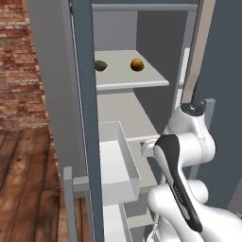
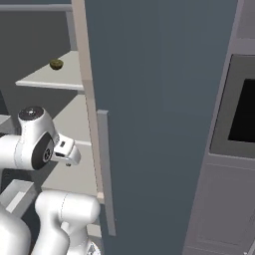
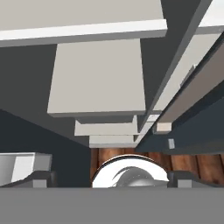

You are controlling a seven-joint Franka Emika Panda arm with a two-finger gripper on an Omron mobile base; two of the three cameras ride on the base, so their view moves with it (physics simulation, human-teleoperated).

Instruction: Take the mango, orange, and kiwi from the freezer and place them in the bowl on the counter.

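The freezer (image 1: 85, 94) stands open with pale grey shelves inside. On its upper shelf (image 1: 127, 78) lie a dark olive kiwi (image 1: 100, 65) and, to its right, a deep orange-brown orange (image 1: 137, 64). The mango (image 2: 56, 64) also shows on that shelf from the right side. My gripper (image 3: 113, 179) is open, its fingertips (image 3: 41, 179) far apart with nothing between them. My hand (image 2: 65, 152) hangs well below the fruit shelf, level with the lower shelves, and looks down along them toward the floor. The bowl and the counter are out of view.
A white drawer (image 1: 116, 160) is pulled out at mid height, just left of my arm. The long blue-grey door (image 2: 159, 99) with a bar handle (image 2: 104, 169) stands close on the right. A built-in oven (image 2: 244, 109) lies beyond it. Brick wall (image 1: 19, 61) and wooden floor (image 1: 28, 179) are on the left.
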